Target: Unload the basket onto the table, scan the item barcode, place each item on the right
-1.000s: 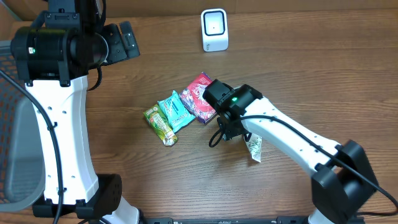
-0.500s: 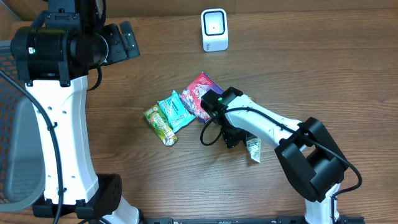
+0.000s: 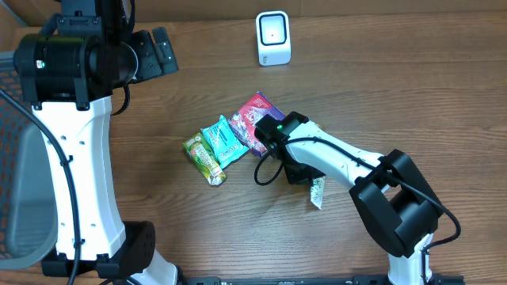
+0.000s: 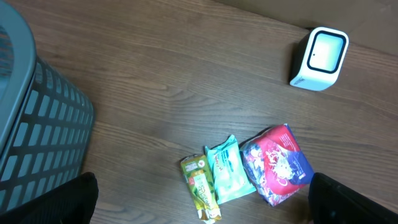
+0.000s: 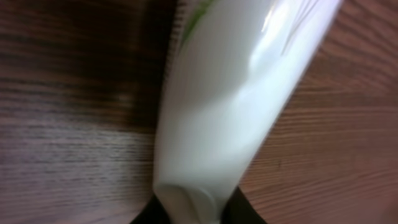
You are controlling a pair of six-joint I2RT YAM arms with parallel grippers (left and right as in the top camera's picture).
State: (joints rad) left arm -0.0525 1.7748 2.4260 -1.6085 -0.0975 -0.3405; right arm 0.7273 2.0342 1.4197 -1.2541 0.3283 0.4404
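Both jaws of the right gripper [image 5: 186, 214] are closed on the narrow end of a white sachet [image 5: 230, 93], which fills the right wrist view. The rest of the sachet runs up and away over the wood table [image 5: 56, 124]. In the overhead view this pinch sits just right of centre, with the sachet [image 3: 318, 191] trailing toward the bottom edge.

No barcode shows on the face in view, so I judge the next job is to lift it clear and turn the wrist until the printed code meets the scanner's window. An end grip on a soft packet will probably let it droop or swing. A slow carry, with the face held flat and square to the window, should read best.

The scanner [image 3: 273, 38] stands at the top centre, well apart from the grip. Three more packets lie left of the gripper: red [image 3: 255, 123], teal [image 3: 224, 141] and green [image 3: 204, 158]. The path upward should pass to their right.

The left gripper [image 3: 154, 51] hangs in the upper left with its jaws spread wide, holding nothing.

One container is in view, a slotted blue-grey basket [image 4: 37, 124] at the left edge. I cannot tell what it holds.
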